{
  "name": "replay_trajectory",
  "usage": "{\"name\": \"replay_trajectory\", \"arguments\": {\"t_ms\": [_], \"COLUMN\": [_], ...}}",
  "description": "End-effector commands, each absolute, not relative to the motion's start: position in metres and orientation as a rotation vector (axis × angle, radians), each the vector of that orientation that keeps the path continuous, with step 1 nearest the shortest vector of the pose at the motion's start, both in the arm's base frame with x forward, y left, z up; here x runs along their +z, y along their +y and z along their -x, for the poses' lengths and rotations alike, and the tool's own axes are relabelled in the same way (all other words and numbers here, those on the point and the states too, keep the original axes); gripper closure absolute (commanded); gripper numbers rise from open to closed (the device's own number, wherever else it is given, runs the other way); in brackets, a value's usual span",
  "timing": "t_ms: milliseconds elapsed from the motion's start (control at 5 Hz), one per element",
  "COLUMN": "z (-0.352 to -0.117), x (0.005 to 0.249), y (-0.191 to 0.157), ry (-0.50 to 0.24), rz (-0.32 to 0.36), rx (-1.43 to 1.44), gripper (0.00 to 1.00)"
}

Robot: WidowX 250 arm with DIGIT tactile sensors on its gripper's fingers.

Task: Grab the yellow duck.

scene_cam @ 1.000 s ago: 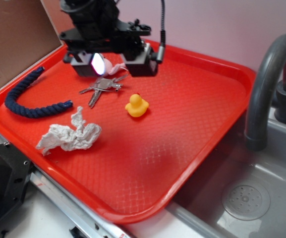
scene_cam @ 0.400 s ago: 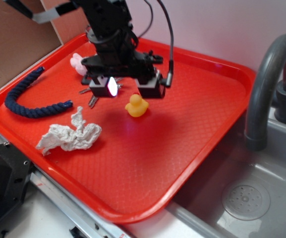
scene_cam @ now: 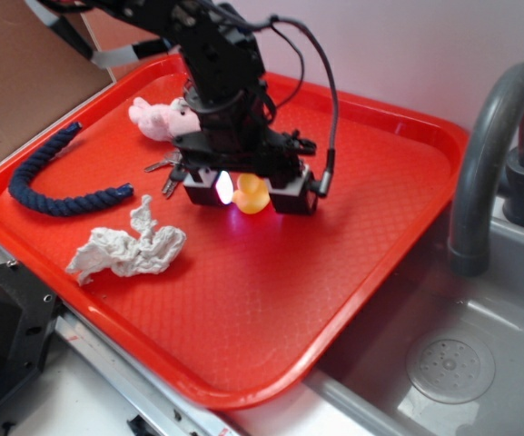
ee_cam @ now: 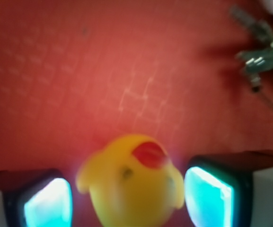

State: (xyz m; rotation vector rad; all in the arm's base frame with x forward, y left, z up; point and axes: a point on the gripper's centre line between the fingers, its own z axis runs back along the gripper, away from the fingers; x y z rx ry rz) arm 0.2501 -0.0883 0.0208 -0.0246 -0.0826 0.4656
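The yellow duck (scene_cam: 252,194) sits on the red tray (scene_cam: 361,236), small and glossy with an orange-red beak. My gripper (scene_cam: 248,193) has come down around it, one glowing finger on each side. In the wrist view the duck (ee_cam: 131,184) fills the space between the two lit pads (ee_cam: 207,196), with a small gap still visible on the left side. The jaws are open and straddle the duck without pressing on it.
A pink plush toy (scene_cam: 157,118) lies behind the arm. Keys (scene_cam: 166,173) (ee_cam: 261,61) lie just left of the gripper. A dark blue rope (scene_cam: 48,177) and crumpled white cloth (scene_cam: 125,250) sit at the tray's left. A grey faucet (scene_cam: 493,154) and sink (scene_cam: 448,363) are to the right.
The gripper moved right and down from above the keys to sit low around the duck. The pink plush toy, partly hidden before, now shows more clearly behind the arm.
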Motion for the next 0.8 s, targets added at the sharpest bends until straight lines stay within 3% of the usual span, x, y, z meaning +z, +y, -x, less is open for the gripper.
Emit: {"name": "replay_trajectory", "arguments": {"t_ms": [0, 200, 600], "z": [-0.254, -0.252, -0.240], "x": [0.023, 0.028, 0.126], "y": [-0.091, -0.090, -0.075], "ry": [-0.124, -0.124, -0.094], "rz": [0.039, 0.029, 0.124], "rx": [0.490, 0.463, 0.158], "gripper": [1.00, 1.00, 1.00]}}
